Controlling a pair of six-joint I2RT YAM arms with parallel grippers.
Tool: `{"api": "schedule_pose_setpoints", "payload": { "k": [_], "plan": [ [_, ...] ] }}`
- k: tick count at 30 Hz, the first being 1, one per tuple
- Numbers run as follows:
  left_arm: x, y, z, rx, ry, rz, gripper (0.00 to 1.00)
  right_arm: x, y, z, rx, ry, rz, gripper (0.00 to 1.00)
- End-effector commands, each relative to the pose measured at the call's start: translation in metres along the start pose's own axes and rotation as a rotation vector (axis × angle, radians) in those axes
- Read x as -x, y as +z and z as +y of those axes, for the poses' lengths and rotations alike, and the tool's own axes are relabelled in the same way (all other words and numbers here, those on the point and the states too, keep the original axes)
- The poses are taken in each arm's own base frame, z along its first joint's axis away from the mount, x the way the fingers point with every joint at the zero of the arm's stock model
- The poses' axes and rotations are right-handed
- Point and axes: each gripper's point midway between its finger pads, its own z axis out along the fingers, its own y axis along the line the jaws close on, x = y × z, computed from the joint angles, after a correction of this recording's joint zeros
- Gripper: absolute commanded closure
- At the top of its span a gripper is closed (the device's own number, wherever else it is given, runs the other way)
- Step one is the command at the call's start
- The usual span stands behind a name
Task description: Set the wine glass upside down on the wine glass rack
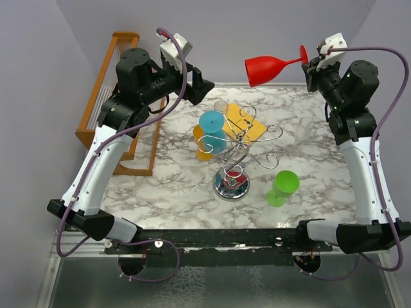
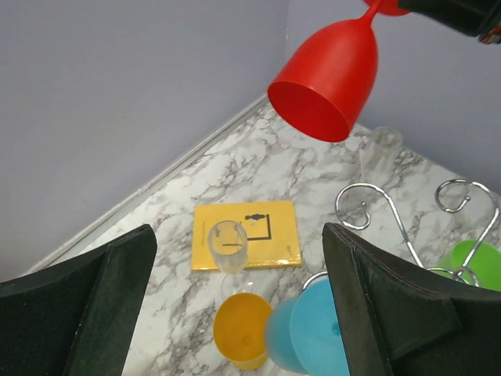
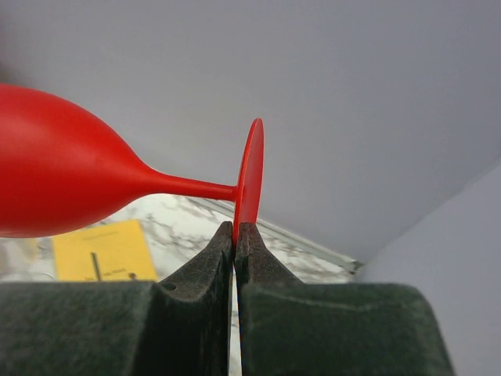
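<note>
Over the table's [image 1: 321, 186] far left, the left claw [image 1: 196, 86] hangs wide open and empty. Mid-table stands the rack [image 1: 237, 151]; a blue glass [image 1: 210, 122] covers some loops, so a free one is hard to pick out. Far right, the right claw [image 3: 235, 235] pinches the foot of the red glass [image 1: 270, 69], holding it sideways aloft, probably to leave the stem free for hooking.

The red wine glass [image 3: 70, 180] is opaque plastic with a rounded bowl, a thin stem and a flat round foot. It lies on its side in the air, the foot's rim pinched edge-on between the closed jaws of the right gripper [image 3: 235, 233] and the bowl reaching out sideways. The chrome wire wine glass rack [image 1: 239, 146] stands upright on its mirror-like round base, well below those jaws.
</note>
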Motion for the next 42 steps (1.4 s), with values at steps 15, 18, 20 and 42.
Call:
{"api": "schedule_pose_setpoints", "payload": {
  "k": [15,18,20,42],
  "plan": [
    [-0.001,-0.023,0.027,0.142,0.172,0.040,0.10,-0.047,-0.022,-0.013,0.159,-0.810,0.236,0.99],
    [-0.003,-0.023,0.034,0.170,0.189,0.050,0.10,-0.062,-0.022,-0.002,0.244,-0.861,0.265,0.99],
    [-0.005,-0.023,0.039,0.189,0.197,0.051,0.10,-0.068,-0.021,0.004,0.285,-0.896,0.270,0.99],
    [-0.023,-0.036,0.068,0.258,0.188,0.103,0.10,-0.043,-0.046,0.083,0.746,-0.979,-0.016,0.99]
  ]
}}
